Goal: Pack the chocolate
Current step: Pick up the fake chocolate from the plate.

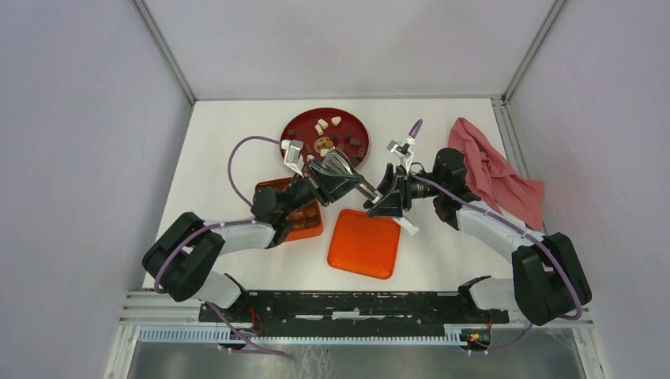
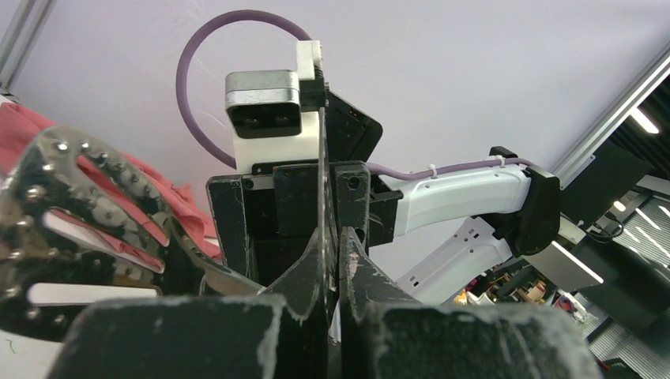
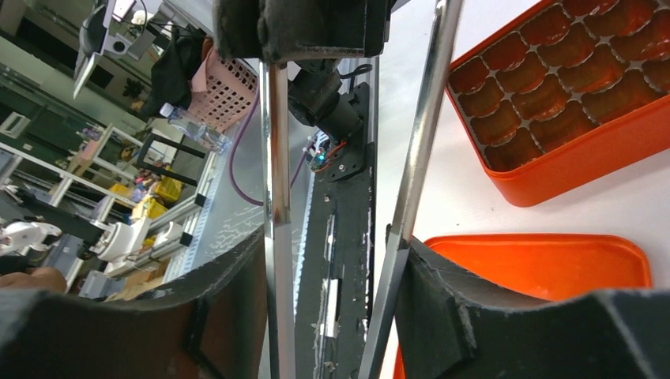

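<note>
My right gripper (image 3: 332, 260): closing around both metal arms of the tongs (image 3: 272, 158). My left gripper (image 2: 332, 268): fingers drawn together beside the tongs' head; I cannot tell whether they pinch it. Chocolate (image 1: 320, 126): on the red plate (image 1: 300, 130), just beyond my left gripper.

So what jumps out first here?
The two arms meeting mid-table, the right gripper closing around shiny metal tongs. Behind them a red plate holds small brown and cream chocolate pieces; nearer, an orange compartment box and its lid, with a pink cloth at right.
</note>
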You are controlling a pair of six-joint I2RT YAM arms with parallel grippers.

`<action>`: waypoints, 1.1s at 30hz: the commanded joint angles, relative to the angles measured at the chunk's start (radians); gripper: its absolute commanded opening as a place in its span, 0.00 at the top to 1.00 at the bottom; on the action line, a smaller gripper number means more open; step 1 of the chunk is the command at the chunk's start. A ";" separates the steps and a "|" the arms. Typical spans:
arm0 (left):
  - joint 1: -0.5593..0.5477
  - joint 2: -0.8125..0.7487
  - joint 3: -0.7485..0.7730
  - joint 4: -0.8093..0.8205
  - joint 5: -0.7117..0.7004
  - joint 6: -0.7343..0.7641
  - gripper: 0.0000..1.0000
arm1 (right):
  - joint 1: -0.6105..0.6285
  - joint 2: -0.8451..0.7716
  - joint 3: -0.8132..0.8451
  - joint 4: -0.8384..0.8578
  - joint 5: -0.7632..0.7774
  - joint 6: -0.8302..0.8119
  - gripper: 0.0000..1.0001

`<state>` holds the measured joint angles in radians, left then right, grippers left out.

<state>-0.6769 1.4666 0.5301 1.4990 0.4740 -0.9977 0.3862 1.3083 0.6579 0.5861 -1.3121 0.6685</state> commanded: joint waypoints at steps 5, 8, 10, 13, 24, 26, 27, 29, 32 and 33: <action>-0.007 -0.002 0.027 0.239 0.001 -0.015 0.98 | 0.006 -0.010 0.048 0.076 -0.018 0.023 0.52; -0.007 -0.002 0.027 0.239 -0.002 -0.015 0.98 | 0.006 -0.012 0.048 0.076 -0.018 0.023 0.53; -0.006 -0.002 0.025 0.239 -0.004 -0.016 0.96 | 0.007 -0.012 0.048 0.076 -0.018 0.022 0.53; -0.007 -0.003 0.020 0.239 -0.014 -0.016 0.91 | 0.006 -0.009 0.048 0.076 -0.017 0.020 0.53; -0.007 -0.028 -0.025 0.199 -0.071 -0.007 0.52 | -0.001 -0.003 0.050 0.064 -0.021 0.011 0.52; -0.006 -0.050 -0.034 0.165 -0.078 0.012 0.50 | -0.003 -0.004 0.053 0.053 -0.021 0.003 0.52; -0.006 -0.065 -0.040 0.144 -0.085 0.025 0.49 | -0.004 -0.005 0.055 0.043 -0.022 -0.005 0.52; -0.006 -0.105 -0.054 0.086 -0.100 0.055 0.48 | -0.008 -0.007 0.058 0.027 -0.022 -0.021 0.52; -0.007 -0.180 -0.075 -0.033 -0.116 0.119 0.44 | -0.015 -0.006 0.063 0.002 -0.022 -0.045 0.52; -0.006 -0.211 -0.080 -0.074 -0.120 0.150 0.43 | -0.017 -0.007 0.064 -0.004 -0.022 -0.048 0.52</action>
<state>-0.6811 1.3624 0.4698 1.4883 0.3912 -0.9707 0.3794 1.3087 0.6724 0.5873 -1.3212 0.6594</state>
